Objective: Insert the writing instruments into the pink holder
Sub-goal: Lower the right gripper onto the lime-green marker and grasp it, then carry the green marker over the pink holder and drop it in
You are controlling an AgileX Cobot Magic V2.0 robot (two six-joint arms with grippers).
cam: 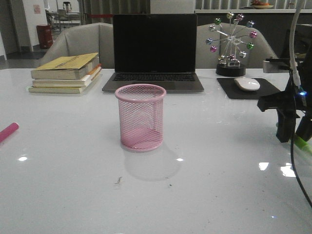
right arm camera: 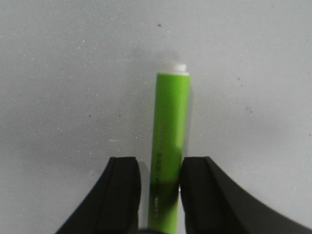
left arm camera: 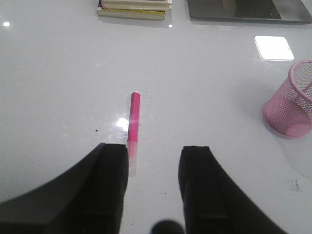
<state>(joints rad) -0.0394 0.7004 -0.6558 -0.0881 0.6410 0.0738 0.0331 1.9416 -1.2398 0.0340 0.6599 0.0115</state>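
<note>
The pink holder (cam: pixel 141 117) stands upright and empty at the table's middle; the left wrist view shows it too, pink holder (left arm camera: pixel 292 105). A magenta marker (left arm camera: pixel 133 124) lies flat on the table at the far left (cam: pixel 8 131). My left gripper (left arm camera: pixel 155 148) hovers part open, high above the table on the near side of it, the marker's near end beside one finger in the wrist view. A lime green marker (right arm camera: pixel 170 136) lies on the table at the right edge (cam: pixel 303 144). My right gripper (cam: pixel 292 131) (right arm camera: pixel 161 160) straddles it: one finger touches it, and a thin gap remains at the other.
Behind the holder sits an open laptop (cam: pixel 154 48). A stack of books (cam: pixel 66 73) lies at the back left. A mouse (cam: pixel 247 84) on a black pad and a ball ornament (cam: pixel 231 44) stand at the back right.
</note>
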